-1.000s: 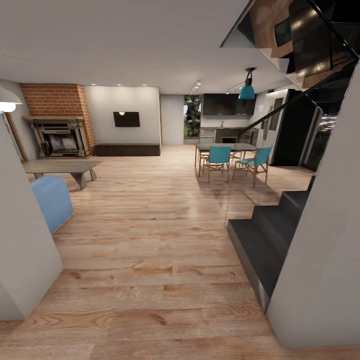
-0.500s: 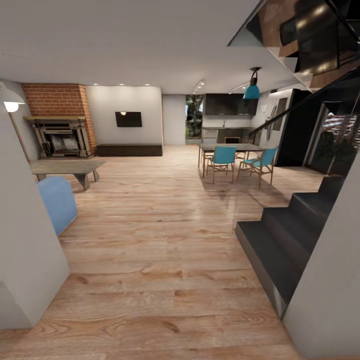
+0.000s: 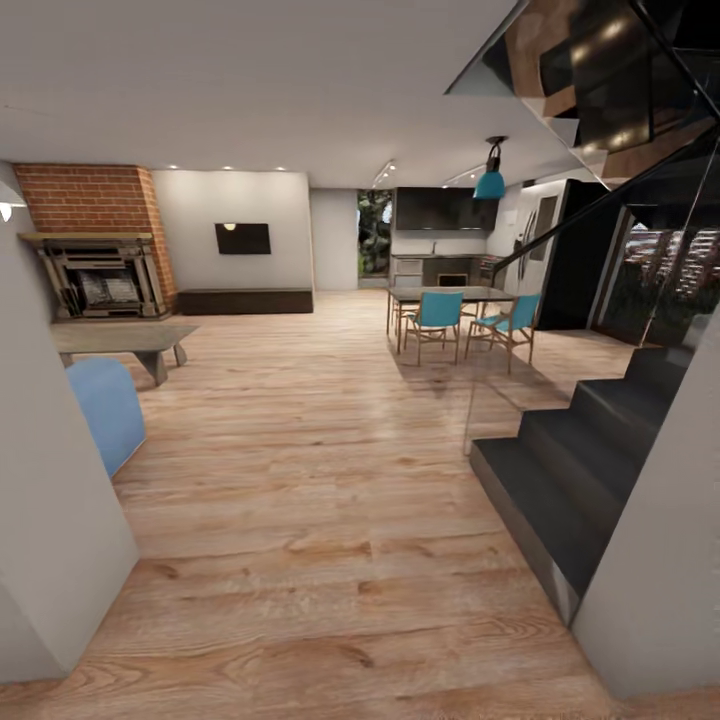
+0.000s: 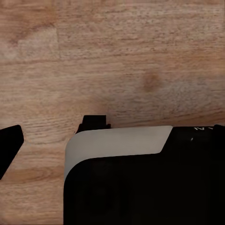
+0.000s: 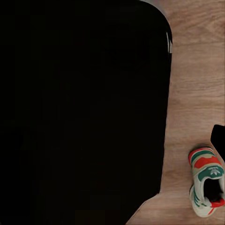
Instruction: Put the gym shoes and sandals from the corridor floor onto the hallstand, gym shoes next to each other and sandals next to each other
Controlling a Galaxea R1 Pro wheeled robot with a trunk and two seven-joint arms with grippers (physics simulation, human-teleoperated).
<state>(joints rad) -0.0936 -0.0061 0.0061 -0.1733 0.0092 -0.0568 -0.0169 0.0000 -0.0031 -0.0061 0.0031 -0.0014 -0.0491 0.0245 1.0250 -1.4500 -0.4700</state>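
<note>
Light brown plank corridor floor (image 3: 330, 520) stretches ahead in the head view. One cream gym shoe (image 5: 206, 183) with green stripes and a red-green sole lies on the planks in the right wrist view, beside my black base (image 5: 79, 108). A dark finger (image 5: 219, 138) of the right gripper pokes in just above the shoe. In the left wrist view a dark finger (image 4: 8, 147) of the left gripper hangs over bare floor (image 4: 122, 56). Neither view lets me judge the jaws. The sandals and the hallstand are out of view.
Black stairs (image 3: 570, 470) rise at the right behind a pale wall (image 3: 660, 580). Another pale wall (image 3: 50, 520) stands at the left, with a blue armchair (image 3: 105, 410) and low table (image 3: 120, 340) beyond. A dining table with turquoise chairs (image 3: 450, 315) stands farther back.
The whole head view has shifted a little, so the camera moved: the stairs and the right wall now sit farther right. Nothing in the room itself has moved.
</note>
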